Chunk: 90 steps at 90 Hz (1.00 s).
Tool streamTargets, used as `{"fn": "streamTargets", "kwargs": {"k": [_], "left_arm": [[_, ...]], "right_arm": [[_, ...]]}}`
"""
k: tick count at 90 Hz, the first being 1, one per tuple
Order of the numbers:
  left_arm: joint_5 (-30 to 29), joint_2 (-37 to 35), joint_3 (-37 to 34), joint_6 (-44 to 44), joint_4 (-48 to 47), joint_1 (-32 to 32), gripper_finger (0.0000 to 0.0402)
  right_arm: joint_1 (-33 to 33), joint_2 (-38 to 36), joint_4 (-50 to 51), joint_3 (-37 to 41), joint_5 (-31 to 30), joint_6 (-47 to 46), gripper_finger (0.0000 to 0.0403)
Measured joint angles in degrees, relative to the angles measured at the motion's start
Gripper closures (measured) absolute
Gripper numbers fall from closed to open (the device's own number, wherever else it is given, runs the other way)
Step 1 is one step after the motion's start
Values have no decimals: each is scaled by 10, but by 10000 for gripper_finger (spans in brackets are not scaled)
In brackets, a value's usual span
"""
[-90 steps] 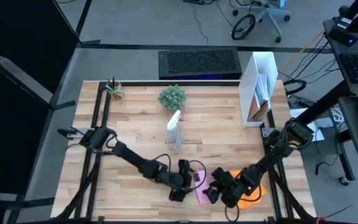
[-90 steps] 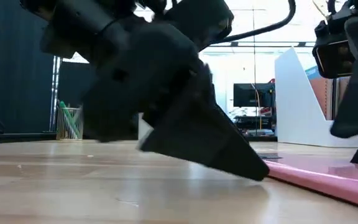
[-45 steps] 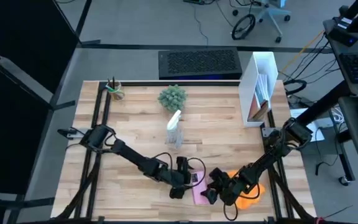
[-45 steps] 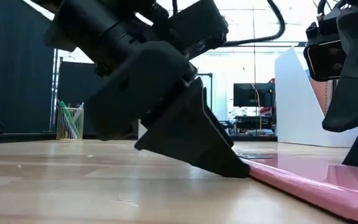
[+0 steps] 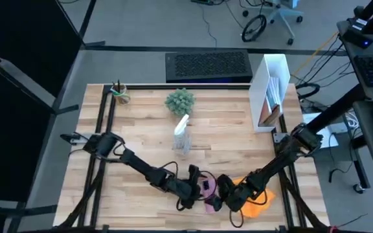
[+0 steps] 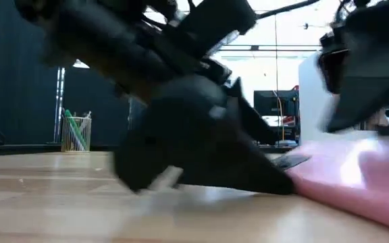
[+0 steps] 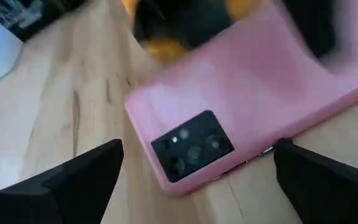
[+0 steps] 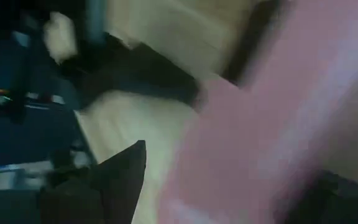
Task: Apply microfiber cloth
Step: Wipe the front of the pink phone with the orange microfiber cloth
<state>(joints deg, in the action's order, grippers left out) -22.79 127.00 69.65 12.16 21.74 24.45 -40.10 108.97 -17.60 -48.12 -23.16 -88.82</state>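
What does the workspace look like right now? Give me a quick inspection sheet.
Surface: wooden table, dark rails along both sides.
Job's things: microfiber cloth, orange, bunched at the near edge, partly under the right arm; pink phone beside it, camera side up.
Clutter: spray bottle mid-table, small plant, pen cup, white file holder.
Grippers: left gripper at the phone's end, jaws open and straddling it; right gripper over the phone's other side, next to the cloth.
Cables: one loops off the left arm near the phone.
Surroundings: keyboard behind the table, office chair on the floor, nobody seen.
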Motion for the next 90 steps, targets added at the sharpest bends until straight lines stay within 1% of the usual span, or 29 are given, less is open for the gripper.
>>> {"fn": "streamTargets", "kwargs": {"k": [8,14,20,27,35,44,48,53,59,65,74,80,90], "left_arm": [[-2,1,0,2,9,-1,7],[-2,1,1,2,6,-1,7],[-3,0,1,1,5,0,7],[-5,0,1,0,3,3,7],[-18,-4,1,0,-3,9,7],[-39,-21,1,0,-33,20,7],[-45,-32,0,1,-59,25,7],[-54,-50,-1,3,-99,35,7],[-62,-76,-2,-2,-153,48,7],[-65,-109,-2,-41,-215,63,7],[-66,-162,0,-139,-311,84,7],[-63,-190,0,-208,-372,98,7],[-55,-226,0,-327,-444,126,7]], "right_arm": [[1,15,-58,0,-11,29,137],[1,16,-62,0,-13,36,147],[-4,13,-53,-1,-16,38,168],[-7,12,-45,-1,-19,47,212],[-9,12,-43,-1,-18,64,285],[-9,5,-45,1,-17,85,371],[-8,-3,-37,0,-7,107,385],[-6,-16,-17,-2,1,117,386],[-2,-36,48,-20,11,143,387],[3,-52,146,-52,12,179,392],[16,-60,331,-129,13,244,396],[27,-50,446,-190,12,291,396],[54,-18,568,-275,17,375,396]]}}
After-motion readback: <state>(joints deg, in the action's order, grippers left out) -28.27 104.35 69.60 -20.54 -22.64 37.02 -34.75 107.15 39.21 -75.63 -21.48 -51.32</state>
